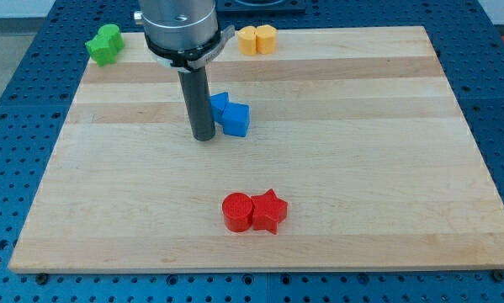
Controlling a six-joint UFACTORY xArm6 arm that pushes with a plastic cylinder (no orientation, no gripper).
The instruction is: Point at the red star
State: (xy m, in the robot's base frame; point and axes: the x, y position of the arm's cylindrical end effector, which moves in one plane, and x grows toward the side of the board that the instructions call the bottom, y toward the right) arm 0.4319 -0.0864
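The red star point(269, 210) lies on the wooden board point(361, 168) near the view's bottom middle, touching a red cylinder point(237, 212) on its left. My tip point(204, 137) rests on the board well above them in the view and a little to the left, just left of two touching blue blocks point(230, 114). The rod partly hides the left blue block.
A green block point(104, 44) sits at the board's top left corner, partly off the edge. A yellow block point(266, 39) and an orange block point(247, 39) touch each other at the top edge. The arm's grey housing point(180, 29) hangs over the top.
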